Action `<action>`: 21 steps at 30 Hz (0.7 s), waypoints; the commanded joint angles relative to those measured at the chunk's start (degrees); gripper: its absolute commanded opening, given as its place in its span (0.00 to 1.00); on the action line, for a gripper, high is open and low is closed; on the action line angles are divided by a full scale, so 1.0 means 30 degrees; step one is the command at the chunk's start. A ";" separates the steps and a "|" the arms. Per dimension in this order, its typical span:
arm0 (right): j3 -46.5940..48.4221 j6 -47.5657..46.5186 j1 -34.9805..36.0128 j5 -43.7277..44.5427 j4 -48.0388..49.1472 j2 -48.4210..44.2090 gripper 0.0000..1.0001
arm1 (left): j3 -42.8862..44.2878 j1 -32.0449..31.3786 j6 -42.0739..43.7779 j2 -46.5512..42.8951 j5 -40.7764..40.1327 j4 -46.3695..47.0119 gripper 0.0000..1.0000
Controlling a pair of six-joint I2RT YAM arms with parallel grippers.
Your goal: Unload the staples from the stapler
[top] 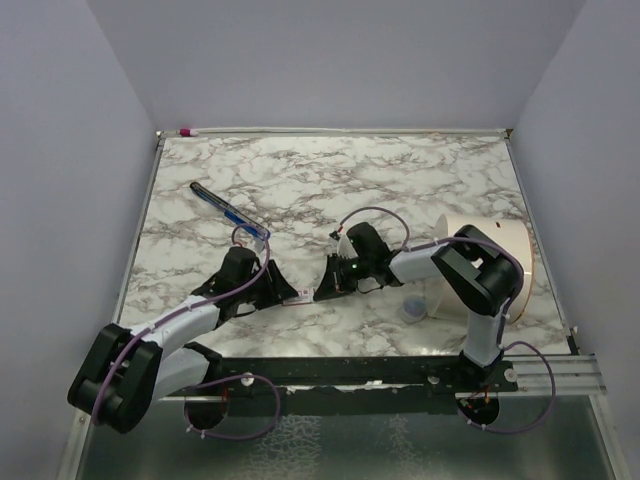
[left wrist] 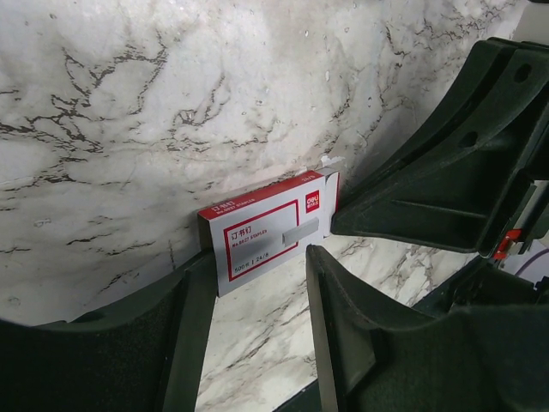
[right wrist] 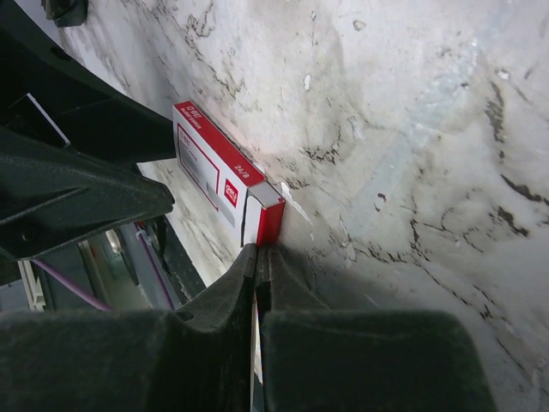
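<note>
A stapler shows in the top view, but no loose staples. Between the grippers a small white box with red marks stands on its long edge on the marble. My left gripper is open, with the box just beyond its fingertips. Whether it touches the box I cannot tell. My right gripper is shut, its tips pressed against the box's red end, where the end looks partly opened. Whether a flap is pinched between the tips does not show.
The blue-black stapler lies on the table behind the left arm. A cream cylinder lies by the right arm's elbow, with a small translucent cup in front of it. A white strip with a pink tip runs along the far edge.
</note>
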 commanded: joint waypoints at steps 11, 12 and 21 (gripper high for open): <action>0.0597 -0.0085 0.0509 0.0358 0.0066 0.0365 0.02 | 0.0349 -0.0408 0.0231 0.0297 -0.0085 -0.0280 0.49; 0.0463 -0.0216 0.0425 0.0543 -0.0146 0.0073 0.04 | 0.0412 -0.0408 0.0363 0.0174 -0.0220 -0.0599 0.49; 0.0301 -0.2465 -0.0068 0.1223 -0.2595 -0.2203 0.36 | 0.0468 -0.0408 0.0708 -0.2297 -0.2543 -0.3316 0.63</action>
